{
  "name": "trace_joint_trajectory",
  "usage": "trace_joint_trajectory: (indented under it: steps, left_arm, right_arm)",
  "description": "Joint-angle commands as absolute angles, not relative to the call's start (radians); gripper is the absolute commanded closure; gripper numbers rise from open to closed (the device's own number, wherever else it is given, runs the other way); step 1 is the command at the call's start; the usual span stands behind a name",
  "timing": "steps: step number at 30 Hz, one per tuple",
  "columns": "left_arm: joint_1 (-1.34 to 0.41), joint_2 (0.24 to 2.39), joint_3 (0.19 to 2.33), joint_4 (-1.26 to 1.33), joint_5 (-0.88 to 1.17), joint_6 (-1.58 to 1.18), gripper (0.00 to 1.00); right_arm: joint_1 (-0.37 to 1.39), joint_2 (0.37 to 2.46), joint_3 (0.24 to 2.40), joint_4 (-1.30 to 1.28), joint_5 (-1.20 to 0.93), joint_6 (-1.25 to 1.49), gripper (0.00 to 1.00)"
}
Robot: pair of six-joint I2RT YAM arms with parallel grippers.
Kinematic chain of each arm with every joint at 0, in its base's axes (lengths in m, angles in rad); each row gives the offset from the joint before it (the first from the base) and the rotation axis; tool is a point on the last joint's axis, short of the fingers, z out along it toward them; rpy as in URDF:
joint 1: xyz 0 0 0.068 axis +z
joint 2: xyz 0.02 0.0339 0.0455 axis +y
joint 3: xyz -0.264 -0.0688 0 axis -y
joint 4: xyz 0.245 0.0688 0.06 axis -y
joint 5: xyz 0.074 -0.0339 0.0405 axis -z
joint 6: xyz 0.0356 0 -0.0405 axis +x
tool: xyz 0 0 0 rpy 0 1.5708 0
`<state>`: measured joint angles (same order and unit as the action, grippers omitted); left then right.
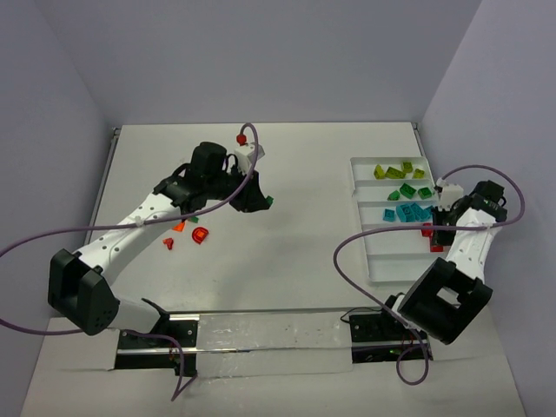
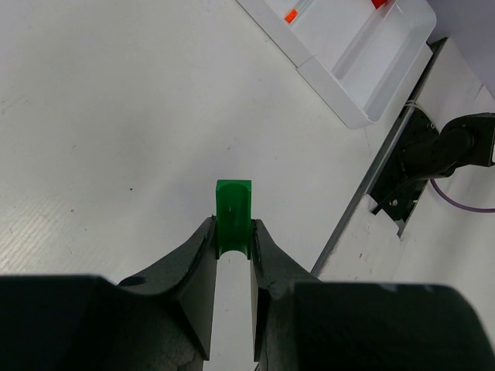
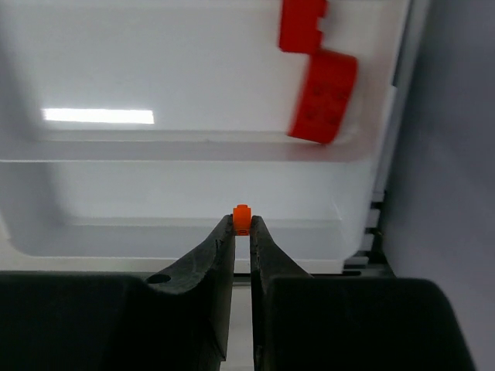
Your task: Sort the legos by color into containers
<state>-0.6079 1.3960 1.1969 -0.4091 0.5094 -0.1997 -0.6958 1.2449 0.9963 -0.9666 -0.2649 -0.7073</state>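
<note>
- The left end effector [image 2: 233, 229] is pinching a green brick [image 2: 233, 207] between its fingertips. The brick's long axis is running in line with the fingers, and most of it is poking out past their tips.
- From above, that arm is reaching over the middle of the counter [image 1: 321, 165]. The white tray [image 1: 382, 265] is lying well apart to its right, with its long axis running from the near edge towards the far wall.
- The dark green bricks [image 1: 413, 191] are sitting in the second compartment from the far end, so I am reckoning the green brick's carry as a long sweep to the right.
- The right end effector [image 3: 242, 226] is nipping a tiny orange brick [image 3: 242, 214] at the very ends of its fingers. It is hovering over the tray and is by far the nearer arm to it.
- Its wrist view is showing two red bricks [image 3: 321, 93] lying beyond a divider, while the orange brick is appearing to hang over the bare compartment on the near side. To my eye, the drop is turning on which side of that divider it falls.
- The top view is not showing the orange brick at all, as the arm is covering it; only the wrist camera is giving it away.
- Only the top view is showing the loose bricks [image 1: 198, 233], red and orange, lying on the counter beside the left arm, and the lime bricks [image 1: 395, 171] and teal bricks [image 1: 408, 211] in their own compartments.
</note>
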Motion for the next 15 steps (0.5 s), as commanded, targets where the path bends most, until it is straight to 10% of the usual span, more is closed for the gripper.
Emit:
trace_joint_trajectory:
  steps: [1,15]
  left_arm:
    - [-0.604,1.408,1.247,-0.411,0.554,-0.212,1.00]
    - [-0.604,1.437,1.255,-0.416,0.534,-0.186,1.00]
  right_arm:
    - [-0.738,1.271,0.968,-0.875,-0.126,-0.776,1.00]
    - [-0.801,1.381,0.879,-0.780,-0.084,-0.830,1.00]
